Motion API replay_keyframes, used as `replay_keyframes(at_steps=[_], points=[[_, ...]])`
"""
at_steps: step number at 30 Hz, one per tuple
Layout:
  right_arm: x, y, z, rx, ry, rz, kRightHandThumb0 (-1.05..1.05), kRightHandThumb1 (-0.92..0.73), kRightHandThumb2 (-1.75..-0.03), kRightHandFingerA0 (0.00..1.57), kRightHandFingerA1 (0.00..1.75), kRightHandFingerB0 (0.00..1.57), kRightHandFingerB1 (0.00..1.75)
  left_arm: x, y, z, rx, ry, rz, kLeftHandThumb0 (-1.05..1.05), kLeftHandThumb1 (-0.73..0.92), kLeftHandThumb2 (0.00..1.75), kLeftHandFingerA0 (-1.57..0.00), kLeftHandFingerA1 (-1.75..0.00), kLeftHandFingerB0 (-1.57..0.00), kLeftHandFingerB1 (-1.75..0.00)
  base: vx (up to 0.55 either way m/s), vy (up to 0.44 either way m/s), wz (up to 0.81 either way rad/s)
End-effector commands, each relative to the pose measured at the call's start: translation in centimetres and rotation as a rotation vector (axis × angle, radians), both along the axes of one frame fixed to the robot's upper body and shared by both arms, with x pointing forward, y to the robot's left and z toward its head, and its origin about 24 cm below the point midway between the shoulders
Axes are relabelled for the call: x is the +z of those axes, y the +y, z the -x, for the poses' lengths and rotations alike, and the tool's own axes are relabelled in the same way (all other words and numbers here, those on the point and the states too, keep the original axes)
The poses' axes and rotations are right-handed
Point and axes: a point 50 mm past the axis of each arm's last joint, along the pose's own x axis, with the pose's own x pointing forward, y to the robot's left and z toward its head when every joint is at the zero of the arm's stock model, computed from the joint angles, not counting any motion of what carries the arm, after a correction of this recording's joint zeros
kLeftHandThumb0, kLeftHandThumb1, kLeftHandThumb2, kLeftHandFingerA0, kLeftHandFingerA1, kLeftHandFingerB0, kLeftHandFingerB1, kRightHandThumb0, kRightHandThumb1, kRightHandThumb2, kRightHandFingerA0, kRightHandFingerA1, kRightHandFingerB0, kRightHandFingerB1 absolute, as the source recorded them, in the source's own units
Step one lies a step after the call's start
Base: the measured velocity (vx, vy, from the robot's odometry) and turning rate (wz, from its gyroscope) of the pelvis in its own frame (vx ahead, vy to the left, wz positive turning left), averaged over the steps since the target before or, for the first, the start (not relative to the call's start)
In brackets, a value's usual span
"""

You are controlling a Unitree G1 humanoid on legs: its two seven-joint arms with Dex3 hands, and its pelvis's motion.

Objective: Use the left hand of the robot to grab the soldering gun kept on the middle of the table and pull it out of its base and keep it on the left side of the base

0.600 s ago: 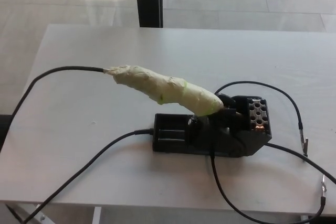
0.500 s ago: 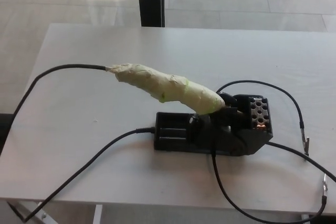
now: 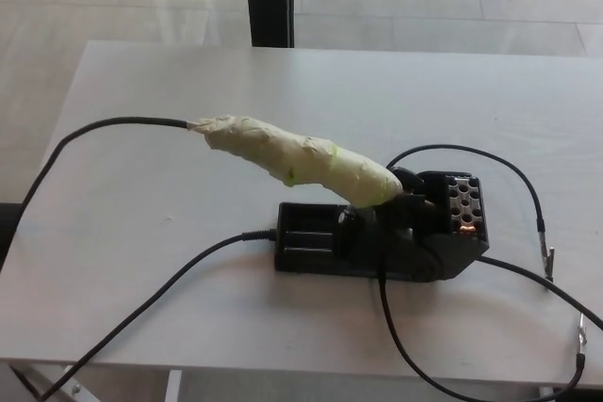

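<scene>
Pale tape wraps the soldering gun (image 3: 297, 159), which sits with its tip end in the black base (image 3: 382, 237) near the middle of the white table (image 3: 141, 214), handle slanting up and away to the base's left. Black cables (image 3: 132, 313) trail from base and handle. Neither robot hand is in view.

The soldering gun (image 3: 297, 160), its handle wrapped in pale yellow-green tape, sits tip-down in the black base (image 3: 382, 238), slanting up to the left. Its black cable trails off leftward. The tip itself seems hidden inside the holder.
</scene>
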Motion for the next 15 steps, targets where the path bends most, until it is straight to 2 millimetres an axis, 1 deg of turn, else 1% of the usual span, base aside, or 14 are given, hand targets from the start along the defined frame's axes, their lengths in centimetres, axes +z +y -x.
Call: replay_keyframes(at_steps=[1, 2, 3, 5, 6, 7, 8, 9, 10, 11, 12, 13, 14, 15], points=[[3.6, -2.1, -1.1, -0.018, -0.149, 0.102, -1.05, -0.81, -0.71, 0.34, 1.70, 0.09, 1.68, 16.7, -3.7, -2.9, -0.096, -0.186, -0.581, -0.94, 0.70, 0.63, -0.44, -1.07, -0.39, -0.82, 0.00, 0.000, 0.00], [3.6, -2.1, -1.1, -0.018, -0.149, 0.102, -1.05, -0.81, -0.71, 0.34, 1.70, 0.09, 1.68, 16.8, -3.7, -2.9, -0.095, -0.185, -0.581, -0.94, 0.70, 0.63, -0.44, -1.07, -0.39, -0.82, 0.00, 0.000, 0.00], [3.7, -2.2, -1.2, -0.050, -0.161, 0.103, -1.05, -0.81, -0.70, 0.27, 1.68, 0.09, 1.69, 18.5, -6.7, -4.0, -0.209, -0.208, -0.700, -0.76, 0.67, 0.60, -0.52, -0.76, -0.45, -0.51, 0.00, 0.000, 0.00], [3.7, -2.3, -0.7, -0.054, -0.153, 0.105, -1.05, -0.81, -0.70, 0.27, 1.68, 0.09, 1.69, 18.2, -6.8, -4.2, -0.214, -0.200, -0.697, -0.76, 0.67, 0.60, -0.52, -0.76, -0.45, -0.51, 0.00, 0.000, 0.00], [3.5, -2.1, -0.2, -0.045, -0.174, 0.090, -1.05, -0.78, -0.71, 0.36, 1.68, 0.10, 1.68, 19.2, -10.1, -4.9, -0.344, -0.243, -0.739, -0.53, 0.62, 0.57, -0.50, -0.54, -0.46, -0.46, 0.00, 0.000, 0.00], [3.5, -2.0, -0.1, -0.034, -0.177, 0.089, -1.05, -0.78, -0.71, 0.36, 1.67, 0.12, 1.67, 19.4, -10.9, -5.0, -0.374, -0.253, -0.746, -0.51, 0.61, 0.57, -0.47, -0.53, -0.43, -0.45, 0.00, 0.000, 0.00], [3.4, -1.9, 0.1, -0.018, -0.176, 0.090, -1.05, -0.78, -0.71, 0.36, 1.67, 0.12, 1.67, 19.5, -11.5, -5.2, -0.396, -0.258, -0.750, -0.51, 0.61, 0.57, -0.47, -0.53, -0.43, -0.45, 0.00, 0.000, 0.00], [3.3, -1.8, 0.1, -0.014, -0.180, 0.088, -1.05, -0.78, -0.71, 0.43, 1.70, 0.15, 1.66, 19.5, -11.9, -5.3, -0.412, -0.251, -0.755, -0.55, 0.47, 0.90, -0.39, -0.61, -0.31, -0.54, 0.00, 0.000, 0.00], [3.4, -1.8, 0.4, -0.005, -0.191, 0.084, -1.05, -0.78, -0.71, 0.40, 1.73, 0.12, 1.71, 19.3, -12.9, -5.7, -0.462, -0.254, -0.771, -0.57, 0.63, 0.59, -0.43, -0.56, -0.43, -0.48, 0.00, 0.000, 0.00], [3.8, -1.8, 0.5, 0.010, -0.212, 0.110, -1.05, -0.85, -0.65, 0.29, 1.74, 0.10, 1.69, 18.7, -15.0, -6.5, -0.557, -0.248, -0.795, -0.64, 0.51, 0.92, -0.38, -0.60, -0.31, -0.52, 0.00, 0.000, 0.00], [4.1, -1.8, 0.3, 0.012, -0.221, 0.125, -1.05, -0.81, -0.70, 0.32, 1.75, 0.09, 1.75, 18.4, -16.0, -6.8, -0.594, -0.232, -0.813, -0.61, 0.62, 0.58, -0.47, -0.48, -0.43, -0.41, 0.00, 0.000, 0.00], [4.2, -1.8, 0.2, 0.009, -0.226, 0.129, -1.05, -0.81, -0.70, 0.32, 1.75, 0.09, 1.75, 18.2, -16.6, -7.1, -0.614, -0.224, -0.830, -0.61, 0.62, 0.58, -0.47, -0.48, -0.43, -0.41, 0.00, 0.000, 0.00], [4.4, -1.8, -0.1, 0.014, -0.252, 0.117, -1.05, -0.81, -0.67, 0.31, 1.75, 0.07, 1.75, 17.7, -17.5, -7.4, -0.646, -0.180, -0.838, -0.69, 0.53, 0.92, -0.41, -0.57, -0.28, -0.48, 0.00, 0.000, 0.00], [4.5, -1.8, -0.2, 0.020, -0.253, 0.127, -1.05, -0.80, -0.70, 0.35, 1.75, 0.10, 1.75, 17.3, -18.2, -7.6, -0.684, -0.178, -0.846, -0.72, 0.53, 0.89, -0.37, -0.55, -0.29, -0.48, 0.00, 0.000, 0.00]])
